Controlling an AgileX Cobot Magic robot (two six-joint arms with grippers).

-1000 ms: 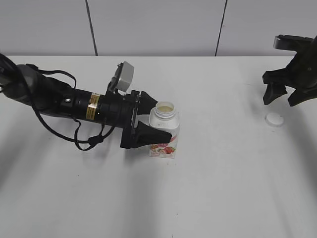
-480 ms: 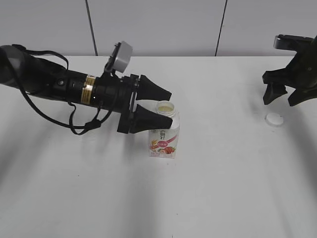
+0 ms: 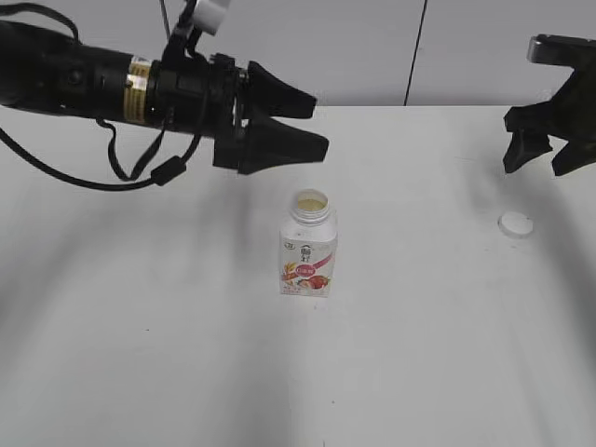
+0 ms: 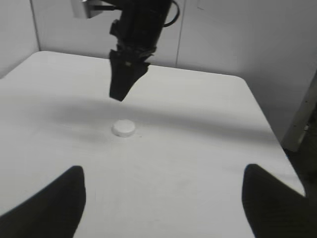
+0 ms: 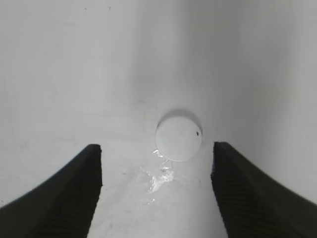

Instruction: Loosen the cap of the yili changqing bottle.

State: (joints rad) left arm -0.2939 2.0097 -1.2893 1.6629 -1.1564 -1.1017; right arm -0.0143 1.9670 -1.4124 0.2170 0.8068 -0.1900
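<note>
The yili changqing bottle (image 3: pixel 308 247) stands upright in the middle of the white table (image 3: pixel 419 354), its wide neck open and uncapped. The white cap (image 3: pixel 515 223) lies flat on the table at the right; it also shows in the left wrist view (image 4: pixel 123 128) and the right wrist view (image 5: pixel 179 135). My left gripper (image 3: pixel 319 122) is open and empty, raised above and behind-left of the bottle; its jaws stand wide apart in its wrist view (image 4: pixel 163 169). My right gripper (image 3: pixel 543 156) is open and empty, hovering above the cap, which lies just ahead of its jaws (image 5: pixel 156 145).
A small wet smear (image 5: pixel 161 178) glistens on the table next to the cap. Grey wall panels (image 3: pixel 298 47) run behind the table. The right arm (image 4: pixel 131 49) shows in the left wrist view, hanging over the cap.
My left gripper has risen up and back, away from the bottle. The bottle stays upright. The right gripper has risen slightly.
</note>
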